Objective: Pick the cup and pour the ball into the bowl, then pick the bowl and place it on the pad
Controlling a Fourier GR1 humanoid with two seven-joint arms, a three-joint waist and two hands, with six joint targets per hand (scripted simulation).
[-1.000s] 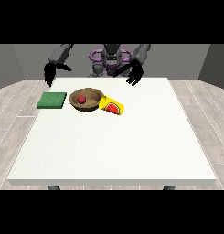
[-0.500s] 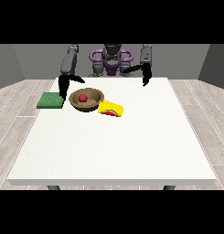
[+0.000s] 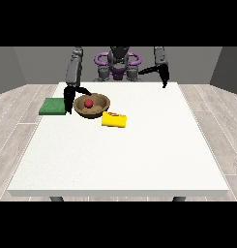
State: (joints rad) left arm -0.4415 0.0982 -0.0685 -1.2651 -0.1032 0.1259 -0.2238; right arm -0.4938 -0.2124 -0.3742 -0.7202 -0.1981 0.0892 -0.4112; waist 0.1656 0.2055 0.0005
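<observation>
Round brown wooden bowl (image 3: 92, 105) on the white counter (image 3: 120, 145), red ball (image 3: 89, 103) inside. Flat green square pad (image 3: 53, 106) just beside the bowl. Yellow cup (image 3: 114, 119) on its side touching the bowl, long axis roughly across the view; mouth direction unclear. Hand at the view's left (image 3: 69, 100) beside the bowl rim; finger state: cannot tell. Hand at the view's right (image 3: 163, 77) well apart, likewise unclear. Grasp at the rim, lift level, set squarely on the pad.

bowl (image 3: 92, 106) hemmed: pad (image 3: 53, 106) left | cup (image 3: 114, 119) front-right | table (image 3: 139, 155) front open
</observation>
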